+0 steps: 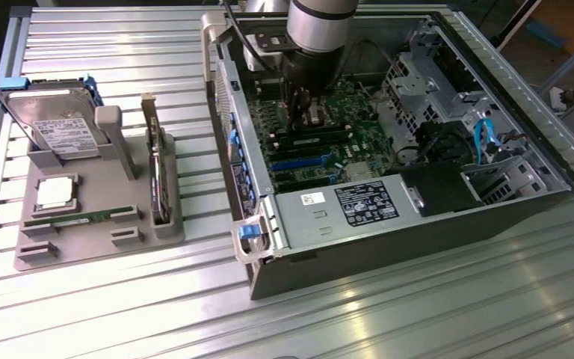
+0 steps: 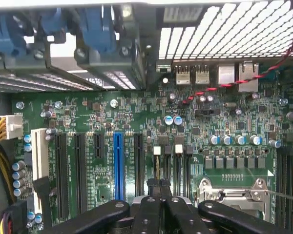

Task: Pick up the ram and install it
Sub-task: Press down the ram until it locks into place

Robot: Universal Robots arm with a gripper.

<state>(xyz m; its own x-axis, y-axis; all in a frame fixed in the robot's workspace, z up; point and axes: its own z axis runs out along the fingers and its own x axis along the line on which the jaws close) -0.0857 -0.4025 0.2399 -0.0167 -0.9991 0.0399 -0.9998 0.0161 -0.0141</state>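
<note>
we see the gripper (image 2: 160, 195) low over the motherboard (image 2: 136, 122), its black fingers (image 2: 154, 187) pressed together with nothing between them. beyond them stand the expansion slots, one blue slot (image 2: 118, 165) among them. in the exterior view the arm reaches down into the open computer case (image 1: 297, 224), while the ram (image 1: 68, 219) lies in the grey holder tray (image 1: 137, 239) at that view's left, well apart from the case
</note>
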